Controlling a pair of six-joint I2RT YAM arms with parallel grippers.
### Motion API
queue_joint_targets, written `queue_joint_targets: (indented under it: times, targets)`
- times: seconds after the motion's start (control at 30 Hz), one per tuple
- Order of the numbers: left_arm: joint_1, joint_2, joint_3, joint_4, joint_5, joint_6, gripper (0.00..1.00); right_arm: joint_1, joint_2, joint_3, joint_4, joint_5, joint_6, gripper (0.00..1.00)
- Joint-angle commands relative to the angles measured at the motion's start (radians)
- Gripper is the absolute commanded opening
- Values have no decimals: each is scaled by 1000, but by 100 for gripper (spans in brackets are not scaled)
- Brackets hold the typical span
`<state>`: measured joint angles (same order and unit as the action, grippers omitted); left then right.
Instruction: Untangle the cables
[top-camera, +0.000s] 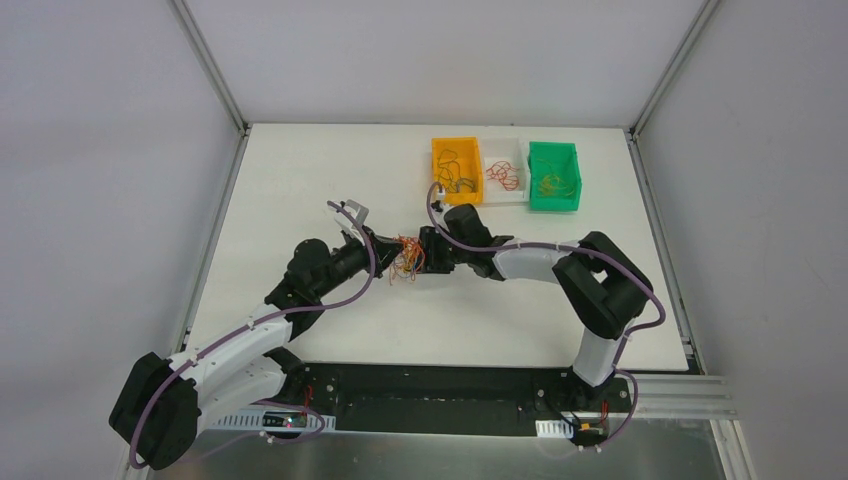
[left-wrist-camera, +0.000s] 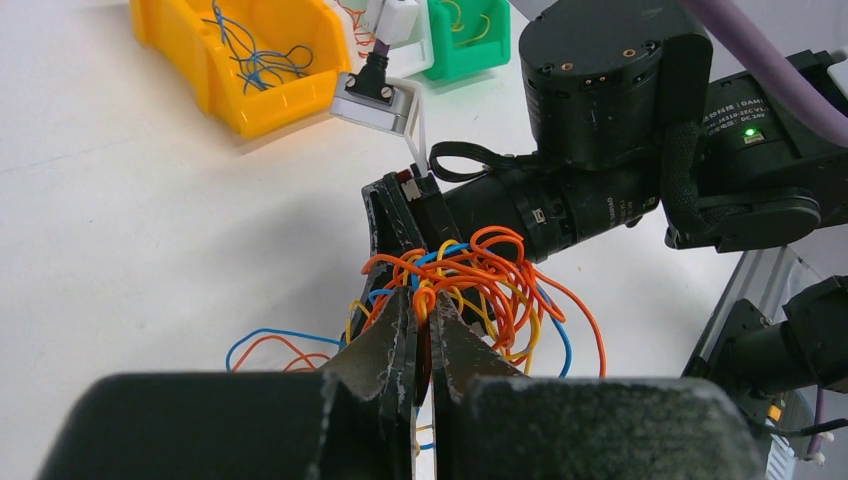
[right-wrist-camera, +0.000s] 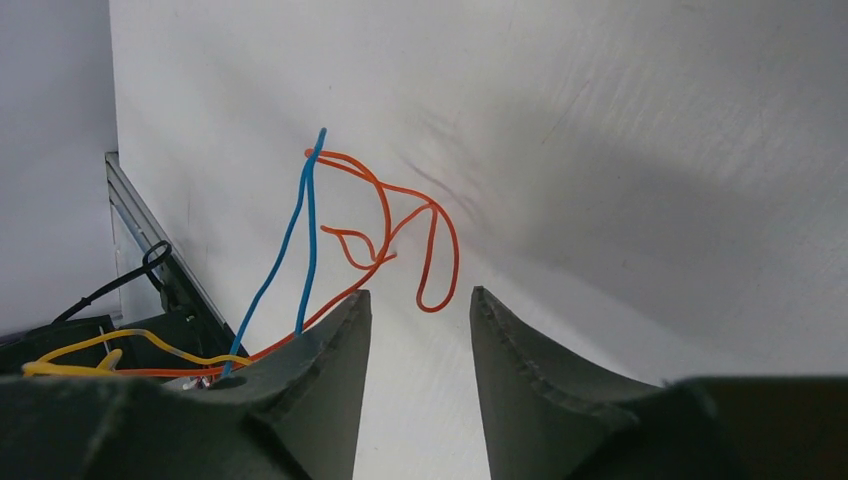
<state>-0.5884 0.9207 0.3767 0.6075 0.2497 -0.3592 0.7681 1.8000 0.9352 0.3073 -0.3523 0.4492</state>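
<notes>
The cables (top-camera: 407, 260) are a small clump of thin orange, yellow and blue wires held just above the table's middle, between my two grippers. In the left wrist view my left gripper (left-wrist-camera: 424, 298) is shut on an orange loop at the near edge of the clump (left-wrist-camera: 490, 275). My right gripper (top-camera: 428, 250) faces it from the other side of the clump. In the right wrist view the right gripper (right-wrist-camera: 420, 298) is open with nothing between its fingers. Blue and orange wires (right-wrist-camera: 380, 230) pass behind its left finger (right-wrist-camera: 320, 350) and hang beyond the tips.
At the back right stand an orange bin (top-camera: 437, 170), a white tray (top-camera: 505, 196) and a green bin (top-camera: 553, 201), each holding some wires. The orange bin (left-wrist-camera: 180, 40) and green bin (left-wrist-camera: 470, 60) show behind the right arm in the left wrist view.
</notes>
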Motion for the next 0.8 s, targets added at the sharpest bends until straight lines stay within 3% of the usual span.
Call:
queue_joint_targets:
  times: [0.0, 0.37, 0.5, 0.77]
  targets:
    - [-2, -6, -9, 50, -3, -12, 0, 4, -8, 39, -31, 26, -6, 46]
    - [-1, -10, -11, 43, -38, -16, 0, 18, 25, 52, -13, 3, -9, 47]
    - [-1, -8, -7, 29, -47, -8, 0, 20, 22, 54, -20, 9, -10, 19]
    - [-1, -20, -10, -12, -147, -3, 0, 11, -38, 60, -127, 195, -24, 0]
